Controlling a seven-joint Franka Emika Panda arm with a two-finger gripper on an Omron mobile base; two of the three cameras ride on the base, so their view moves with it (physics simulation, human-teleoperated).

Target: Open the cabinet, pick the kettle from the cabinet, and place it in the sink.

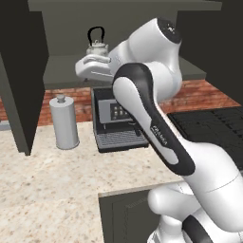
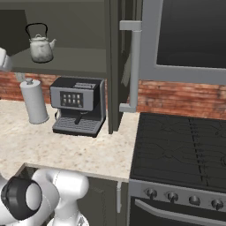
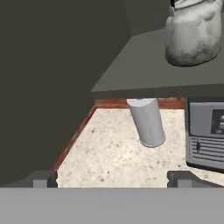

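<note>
- While the cabinet (image 2: 79,62) is standing open across the top of the right base view, its door (image 2: 115,66) is hanging edge-on mid-frame, where a swinging arm is risking a knock.
- The coffee machine (image 2: 78,110) and grey canister (image 2: 34,102) are sitting directly below the shelf; a low withdrawal is likely to clip them.
- The kettle (image 3: 192,37) is resting on the shelf, upper right of the hand view, off the approach line; a straight advance is risking a miss or shove.
- The gripper (image 3: 111,178) is holding its fingers wide apart, gripping nothing.
</note>
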